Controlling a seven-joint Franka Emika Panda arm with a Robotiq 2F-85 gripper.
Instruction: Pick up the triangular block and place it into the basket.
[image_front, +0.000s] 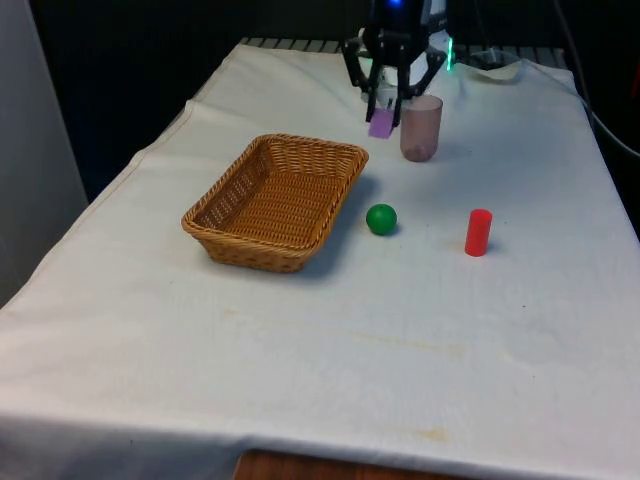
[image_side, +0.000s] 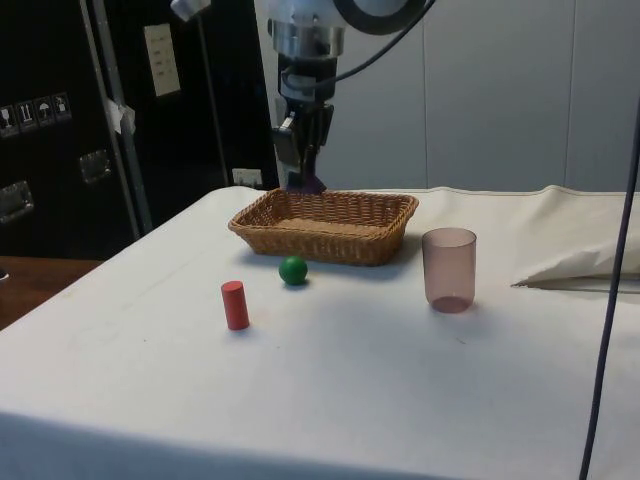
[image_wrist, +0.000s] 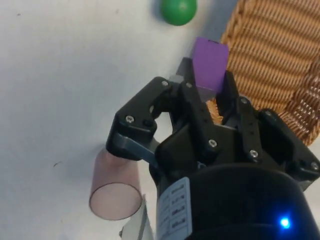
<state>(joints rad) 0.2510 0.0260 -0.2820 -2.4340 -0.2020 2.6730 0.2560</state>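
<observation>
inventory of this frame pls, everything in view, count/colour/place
block: 1, purple, held in the gripper above the cloth, beside the basket's far corner
basket: 1, tan wicker, on the cloth toward the front view's left
ball: 1, green, on the cloth close to the basket's side
cylinder: 1, red, upright, to the front view's right of the ball
cup: 1, translucent pinkish, upright, next to the gripper
cloth: 1, white, covering the table
gripper: 1, black, shut on the block

Cup (image_front: 421, 128): translucent pinkish, upright on the bench (image_front: 300, 340).
Ball (image_front: 381, 219): green, near the basket.
Cylinder (image_front: 478, 232): red, upright, apart from the ball.
</observation>
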